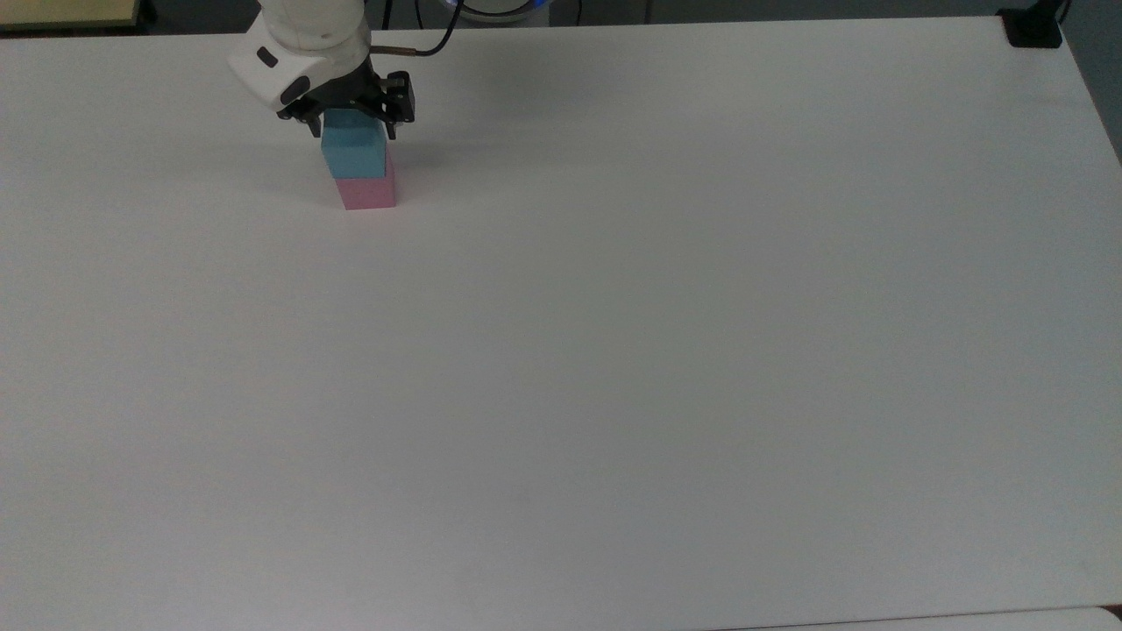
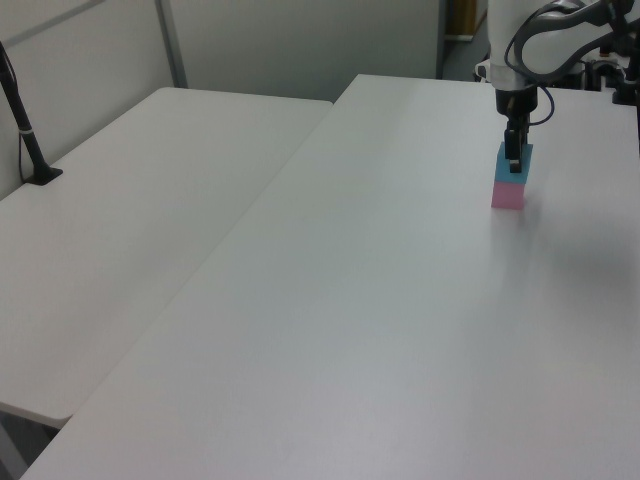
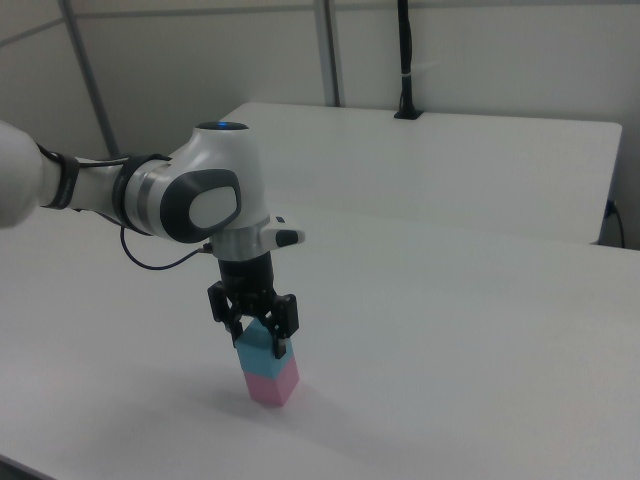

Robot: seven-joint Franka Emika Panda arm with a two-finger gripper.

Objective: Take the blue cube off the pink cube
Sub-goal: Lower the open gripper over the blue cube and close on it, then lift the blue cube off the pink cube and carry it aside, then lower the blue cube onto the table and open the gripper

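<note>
The blue cube (image 1: 354, 151) sits on top of the pink cube (image 1: 368, 194) near the far left of the white table (image 1: 614, 350). My gripper (image 1: 352, 131) has come down over the stack, open, with one finger on each side of the blue cube's upper half. The gripper's black body hides the cube's far top edge in the top view. In the left view the gripper (image 2: 513, 156) overlaps the blue cube (image 2: 513, 168) above the pink cube (image 2: 508, 195). In the right view the fingers (image 3: 283, 343) flank the blue cube (image 3: 260, 352), which rests on the pink cube (image 3: 272, 386).
A black post base (image 1: 1034, 31) stands at the table's far right corner in the top view. A second white table (image 2: 150, 200) adjoins this one, with a black post (image 2: 25, 130) on it. Bare tabletop stretches around the stack.
</note>
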